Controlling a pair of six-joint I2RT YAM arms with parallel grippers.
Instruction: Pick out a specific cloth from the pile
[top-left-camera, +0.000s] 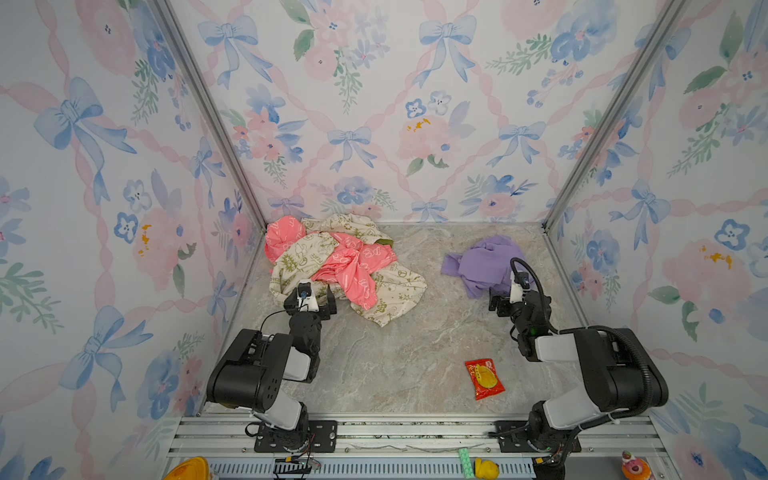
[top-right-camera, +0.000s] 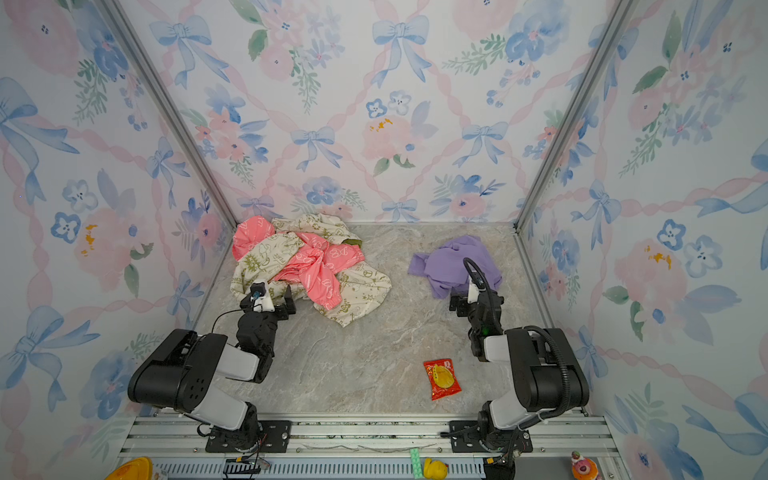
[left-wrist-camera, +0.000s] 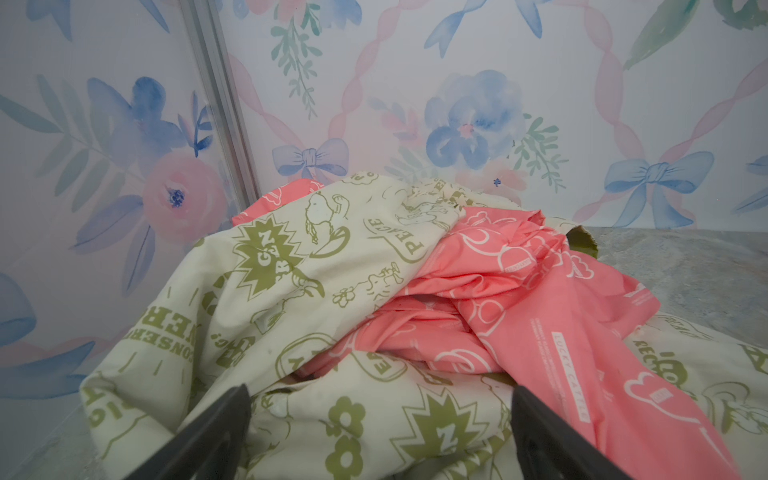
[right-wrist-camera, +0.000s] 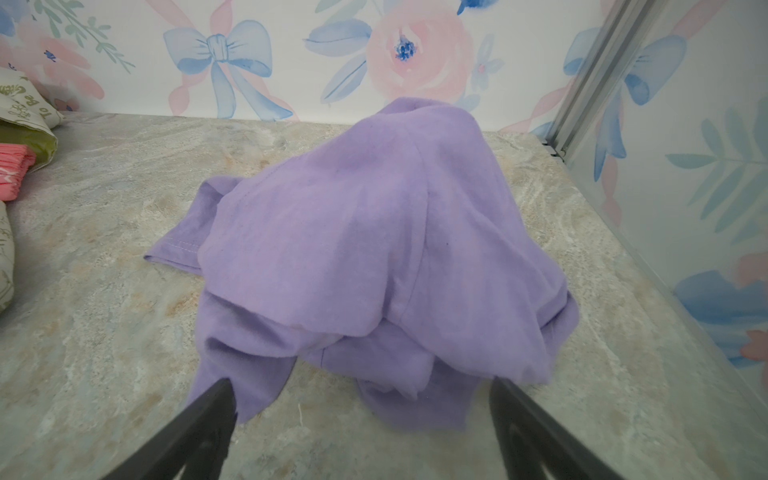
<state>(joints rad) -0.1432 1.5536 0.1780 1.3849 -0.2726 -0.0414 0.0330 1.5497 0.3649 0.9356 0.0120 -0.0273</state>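
The cloth (top-left-camera: 482, 262) (top-right-camera: 453, 262) (right-wrist-camera: 374, 241) is plain lavender and lies crumpled by itself on the marble floor at the back right, apart from the pile. The pile (top-left-camera: 340, 266) (top-right-camera: 307, 266) (left-wrist-camera: 332, 311) is a heap of coral-pink and cream olive-printed cloths at the back left corner. My left gripper (top-left-camera: 311, 301) (left-wrist-camera: 379, 392) stands open at the pile's near edge, with cream fabric under its spread fingers. My right gripper (top-left-camera: 509, 297) (right-wrist-camera: 360, 384) is open at the lavender cloth's near edge. The cloth's hem lies below its fingers, ungripped.
A red snack packet (top-left-camera: 484, 379) (top-right-camera: 441, 379) lies on the floor in front of the right arm. Flowered walls with metal corner posts (top-left-camera: 208, 112) close in three sides. At the front runs a metal rail (top-left-camera: 415, 432), with a yellow duck (top-left-camera: 486, 468) beyond it.
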